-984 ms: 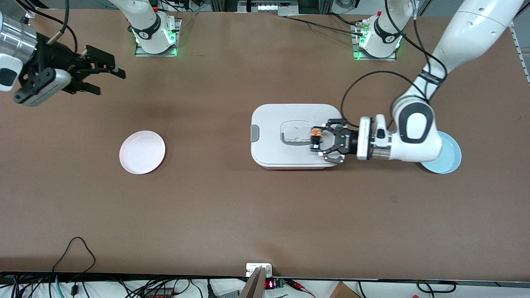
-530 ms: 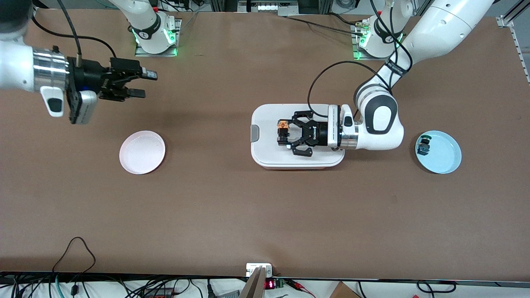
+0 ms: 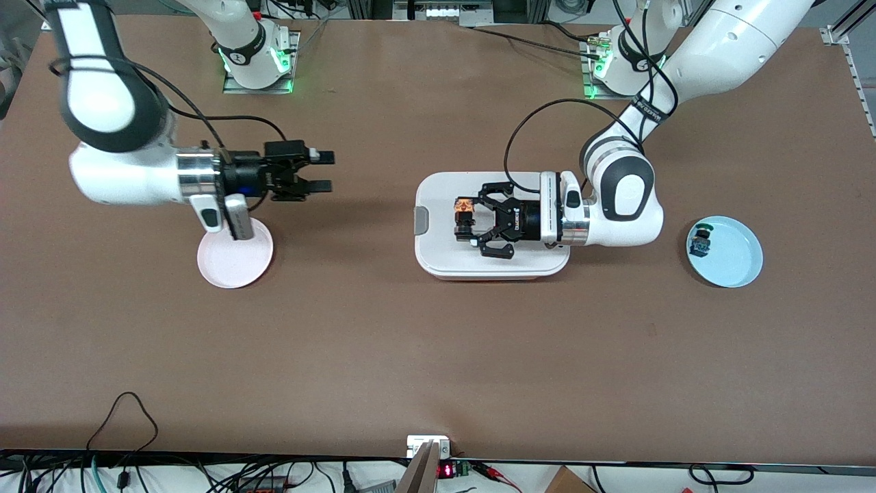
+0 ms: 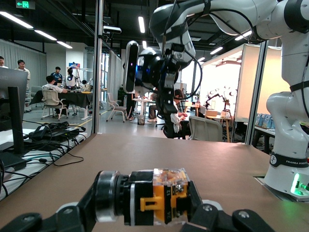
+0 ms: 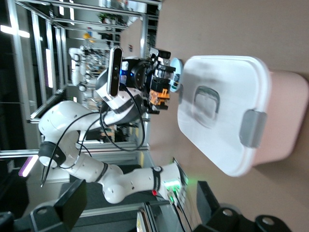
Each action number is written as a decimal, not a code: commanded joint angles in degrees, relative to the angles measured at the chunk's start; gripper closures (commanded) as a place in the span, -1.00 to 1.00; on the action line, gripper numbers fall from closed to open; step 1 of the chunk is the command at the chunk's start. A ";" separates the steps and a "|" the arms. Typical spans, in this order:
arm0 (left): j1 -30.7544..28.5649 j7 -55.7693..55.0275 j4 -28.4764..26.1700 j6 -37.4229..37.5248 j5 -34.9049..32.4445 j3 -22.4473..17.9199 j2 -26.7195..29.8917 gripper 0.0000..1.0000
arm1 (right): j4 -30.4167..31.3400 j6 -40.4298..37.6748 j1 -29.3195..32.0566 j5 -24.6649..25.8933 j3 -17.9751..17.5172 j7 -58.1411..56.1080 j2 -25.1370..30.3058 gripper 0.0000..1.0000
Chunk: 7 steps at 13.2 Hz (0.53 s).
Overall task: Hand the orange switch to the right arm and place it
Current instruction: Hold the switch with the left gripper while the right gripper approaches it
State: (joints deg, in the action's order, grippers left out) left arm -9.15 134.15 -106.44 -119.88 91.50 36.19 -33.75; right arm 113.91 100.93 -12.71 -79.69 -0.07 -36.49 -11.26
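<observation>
The orange switch [image 3: 465,207] is a small black part with an orange cap. My left gripper [image 3: 468,220] is shut on it and holds it above the lid of the white box [image 3: 438,198]. In the left wrist view the switch [image 4: 157,195] lies sideways between the black fingers [image 4: 72,217]. My right gripper [image 3: 326,171] is open and empty, over bare table between the pink plate [image 3: 233,263] and the box, and points at the left gripper. The right wrist view shows the switch [image 5: 159,94] ahead, between the left gripper's fingers.
A blue plate [image 3: 736,253] at the left arm's end holds a dark part with a green cap [image 3: 699,239]. The pink plate lies partly under the right wrist. The white box has a grey latch [image 3: 421,220] facing the right arm's end.
My right arm has swung in from the table's end to over the table by the pink plate, gripper open. My left gripper with the switch has moved over the box lid toward it.
</observation>
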 commanded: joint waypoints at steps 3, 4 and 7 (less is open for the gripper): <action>0.19 2.17 0.10 -0.09 2.37 0.46 0.27 1.00 | 3.94 10.22 -10.12 -17.40 0.33 -10.26 -1.84 -1.00; 0.19 2.17 0.10 -0.09 2.37 0.46 0.27 1.00 | 4.47 12.16 -11.88 -19.78 0.33 -11.66 -1.84 -1.00; 0.19 2.26 0.18 -0.01 2.37 0.55 0.35 1.00 | 5.00 14.73 -16.20 -28.48 0.33 -18.59 -4.20 -1.00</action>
State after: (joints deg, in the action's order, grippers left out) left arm -9.07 134.16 -106.41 -119.87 91.60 36.36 -33.75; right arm 118.14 114.61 -26.95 -103.50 -0.23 -50.36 -14.37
